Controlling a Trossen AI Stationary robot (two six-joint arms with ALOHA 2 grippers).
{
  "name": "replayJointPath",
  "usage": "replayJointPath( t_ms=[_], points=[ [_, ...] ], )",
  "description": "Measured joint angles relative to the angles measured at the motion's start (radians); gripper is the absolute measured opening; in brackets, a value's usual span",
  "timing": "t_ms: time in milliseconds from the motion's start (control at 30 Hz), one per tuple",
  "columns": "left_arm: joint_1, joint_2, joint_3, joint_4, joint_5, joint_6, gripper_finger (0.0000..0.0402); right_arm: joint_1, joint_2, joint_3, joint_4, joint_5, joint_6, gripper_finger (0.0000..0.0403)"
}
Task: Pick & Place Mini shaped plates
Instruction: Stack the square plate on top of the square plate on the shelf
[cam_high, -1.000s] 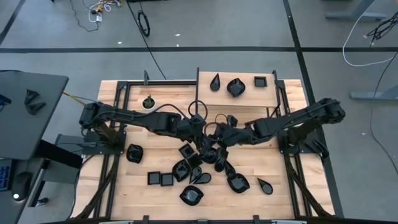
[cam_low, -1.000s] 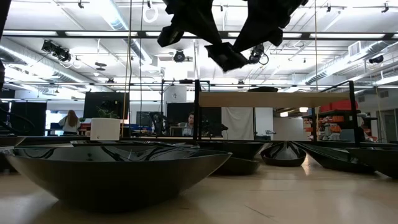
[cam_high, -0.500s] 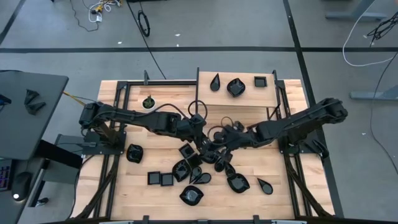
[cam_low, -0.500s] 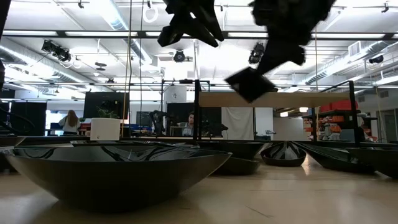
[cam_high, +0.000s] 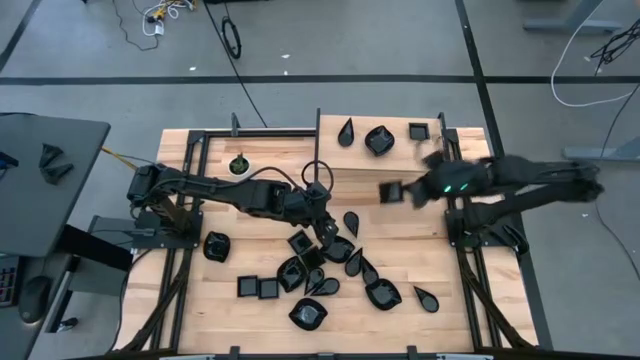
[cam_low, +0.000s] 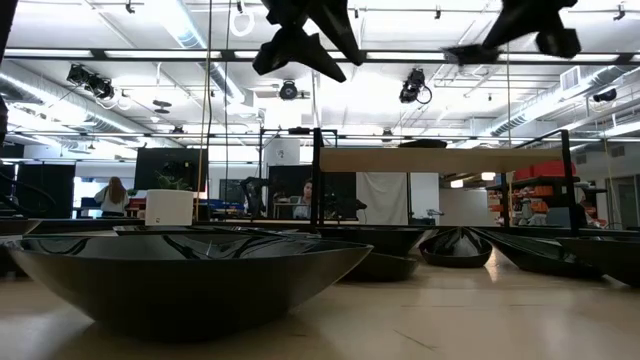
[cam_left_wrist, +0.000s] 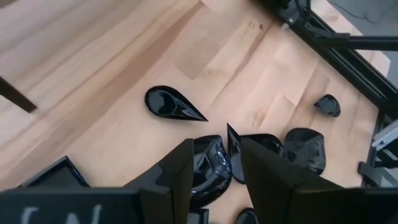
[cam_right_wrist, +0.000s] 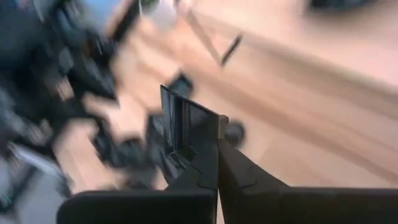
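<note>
Black and glossy, a square plate (cam_high: 391, 191) hangs in the air pinched edge-on in the right hand (cam_high: 400, 192), clear of the bench (cam_high: 460, 270) and just short of the raised shelf (cam_high: 400, 152) at the back. In the right wrist view the plate (cam_right_wrist: 186, 127) stands upright between the closed fingers (cam_right_wrist: 239, 171), its flat face side-on. Three plates already sit on that shelf: a teardrop (cam_high: 346, 130), a rounded one (cam_high: 379, 140) and a square (cam_high: 418, 131). The shelf lies below and beyond the carried plate, so the placing probably turns on carrying it over the shelf's front edge. The left hand (cam_high: 325, 228) hovers over the loose pile of plates (cam_high: 330, 262) mid-bench, fingers (cam_left_wrist: 177, 174) parted, with a rounded plate (cam_left_wrist: 208, 168) directly under the gap and a teardrop plate (cam_left_wrist: 173, 104) lying beyond, point towards the pile.
</note>
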Motion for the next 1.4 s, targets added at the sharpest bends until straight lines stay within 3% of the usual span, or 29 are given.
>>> replayJointPath(
  t_ms=[100, 267, 467, 567, 767, 900, 1033, 1200, 1400],
  points=[
    [0.000, 0.000, 0.000, 0.003, -0.004, 0.036, 0.0136, -0.148, -0.068, 0.065, -0.060, -0.005, -0.035, 0.0000],
    [0.008, 0.000, 0.000, 0.023, -0.007, 0.078, 0.0133, -0.425, -0.032, 0.204, -0.186, -0.041, -0.215, 0.0000],
    [0.019, 0.000, 0.000, 0.040, -0.002, 0.092, 0.0133, -0.811, 0.124, 0.247, -0.226, -0.345, -0.502, 0.0000],
    [0.020, 0.000, 0.000, 0.040, 0.033, 0.091, 0.0133, -0.985, 0.220, 0.257, -0.220, -0.448, -0.619, 0.0000],
    [0.005, 0.000, 0.000, 0.039, 0.051, 0.059, 0.0133, -1.238, 0.374, 0.308, -0.215, -0.651, -0.768, 0.0000],
    [-0.010, 0.000, -0.001, 0.038, 0.033, 0.034, 0.0133, -1.326, 0.422, 0.327, -0.235, -0.748, -0.807, 0.0000],
    [-0.024, 0.000, -0.001, 0.041, 0.007, 0.032, 0.0133, -1.330, 0.429, 0.330, -0.235, -0.755, -0.805, 0.0000],
    [-0.023, 0.000, -0.001, 0.043, 0.000, 0.031, 0.0133, -1.300, 0.439, 0.330, -0.214, -0.676, -0.749, 0.0000],
    [-0.019, 0.000, -0.001, 0.045, 0.000, 0.031, 0.0133, -1.219, 0.445, 0.336, -0.243, -0.508, -0.739, 0.0000]
  ],
)
